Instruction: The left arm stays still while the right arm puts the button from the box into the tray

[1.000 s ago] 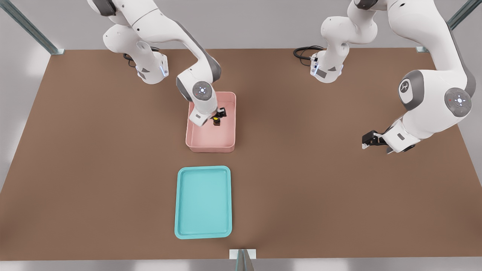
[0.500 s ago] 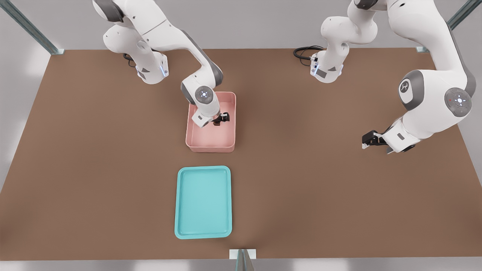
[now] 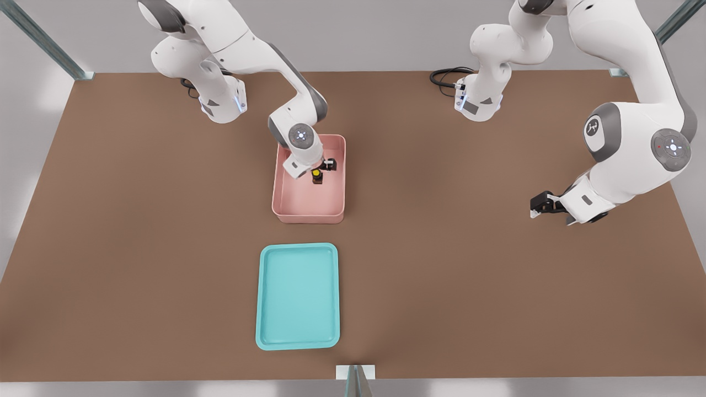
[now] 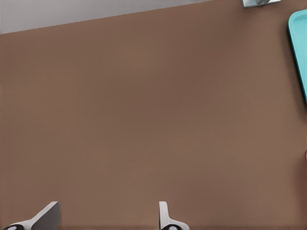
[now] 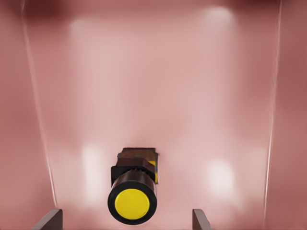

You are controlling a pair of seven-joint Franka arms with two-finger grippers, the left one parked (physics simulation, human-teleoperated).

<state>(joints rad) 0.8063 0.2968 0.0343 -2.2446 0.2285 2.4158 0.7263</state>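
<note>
Robot at work over a brown table: the right arm reaches out from its base at the far edge and bends down into the pink box, its silver-banded wrist turned toward the front view's right. Its black gripper sits low inside the box, in the half farther from the camera, just above the button. Seen from the right wrist view, the two fingertips stand wide apart, released, with the button between them and touching neither. The button stands upright on the box's floor, yellow cap up on its dark blocky body, nearer the box's wall on the front view's right than the opposite one. Nothing else is seen in the box. The teal tray lies nearer the camera, well apart from the box across a strip of bare table, with only its flat teal floor showing.
</note>
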